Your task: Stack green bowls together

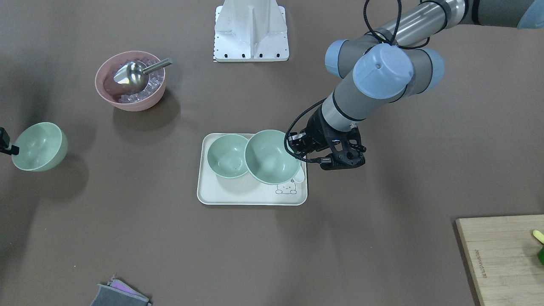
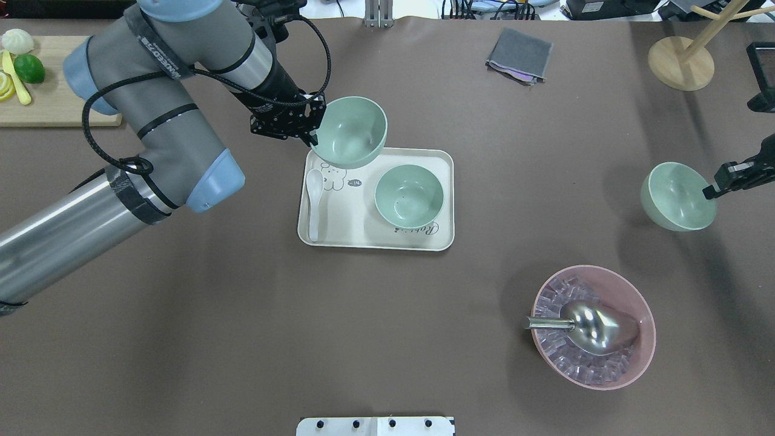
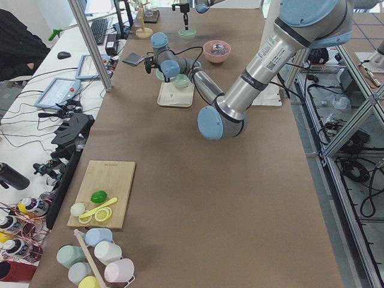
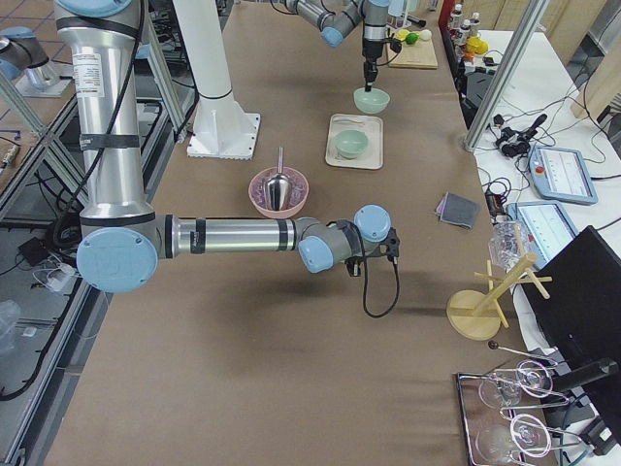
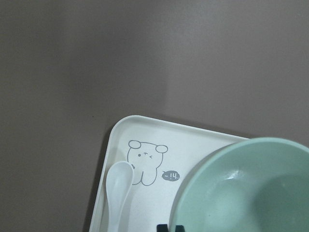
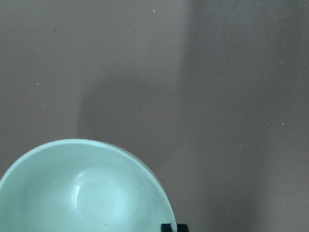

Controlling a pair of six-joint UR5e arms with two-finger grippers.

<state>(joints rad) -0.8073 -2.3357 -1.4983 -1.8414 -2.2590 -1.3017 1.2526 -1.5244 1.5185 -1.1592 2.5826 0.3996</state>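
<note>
The left gripper (image 2: 313,140), clamped on the rim of a small matte mint-green bowl (image 2: 352,130) above the cream rectangular tray (image 2: 363,235), has the second such bowl (image 2: 408,197) just to its right on that tray, while the right gripper (image 2: 708,192) grips the third bowl (image 2: 673,197) well apart

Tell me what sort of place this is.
Probably a robotics lab, not a kitchen: the left gripper and right gripper each hold a green bowl at a brown table, with teach pendants and loose cables alongside.

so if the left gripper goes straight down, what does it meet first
Probably the tray, near its rabbit corner beside the spoon; its held green bowl would touch first. Depth is unclear.
</note>
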